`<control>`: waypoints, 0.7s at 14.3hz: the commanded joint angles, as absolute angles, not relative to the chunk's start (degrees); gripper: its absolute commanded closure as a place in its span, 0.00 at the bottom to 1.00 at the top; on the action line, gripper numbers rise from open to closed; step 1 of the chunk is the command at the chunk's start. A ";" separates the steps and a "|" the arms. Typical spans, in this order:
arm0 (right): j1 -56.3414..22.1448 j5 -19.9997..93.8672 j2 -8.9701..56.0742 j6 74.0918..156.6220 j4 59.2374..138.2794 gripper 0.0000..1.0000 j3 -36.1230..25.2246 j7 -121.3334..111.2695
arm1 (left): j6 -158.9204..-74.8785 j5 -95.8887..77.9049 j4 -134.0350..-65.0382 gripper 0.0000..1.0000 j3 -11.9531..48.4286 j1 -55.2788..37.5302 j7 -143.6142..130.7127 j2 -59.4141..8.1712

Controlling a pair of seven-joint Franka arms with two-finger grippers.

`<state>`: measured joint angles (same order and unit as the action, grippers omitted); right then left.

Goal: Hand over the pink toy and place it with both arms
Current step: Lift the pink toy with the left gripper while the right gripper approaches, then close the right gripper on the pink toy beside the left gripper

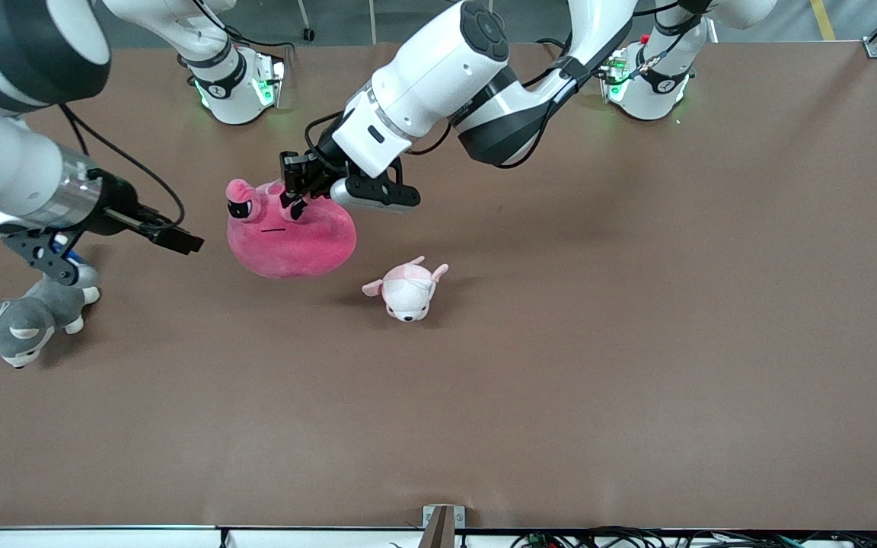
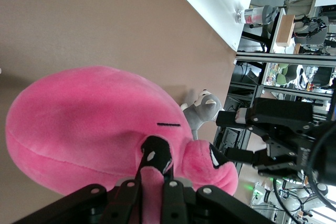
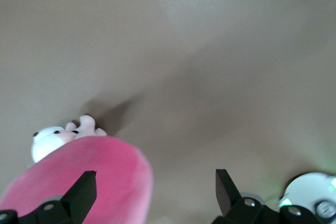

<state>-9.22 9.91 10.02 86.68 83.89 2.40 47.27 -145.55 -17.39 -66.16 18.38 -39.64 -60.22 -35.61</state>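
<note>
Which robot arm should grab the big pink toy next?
The right. Its right gripper is open beside the pink toy, which the left gripper holds pinched above the table.

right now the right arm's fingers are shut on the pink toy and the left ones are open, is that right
No, it is reversed. The front view shows the left gripper shut on the pink toy, at one bulging eye; the right gripper is beside it, fingers open, holding nothing.

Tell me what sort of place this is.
Probably a robotics lab: two white arms are mounted at a bare brown table, the left end effector gripping the pink toy, and the left wrist view shows metal racks and equipment nearby.
</note>
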 commanded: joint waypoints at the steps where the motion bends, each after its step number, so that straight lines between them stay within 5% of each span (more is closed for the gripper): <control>1: -11.59 10.81 8.96 86.57 83.41 0.00 2.02 58.50 | -146.25 -18.19 -65.21 1.00 17.84 -39.90 -60.65 -35.60; 10: -14.23 15.91 8.70 86.22 80.51 0.00 2.11 73.48 | -146.34 -18.19 -65.30 1.00 17.67 -39.99 -60.64 -35.68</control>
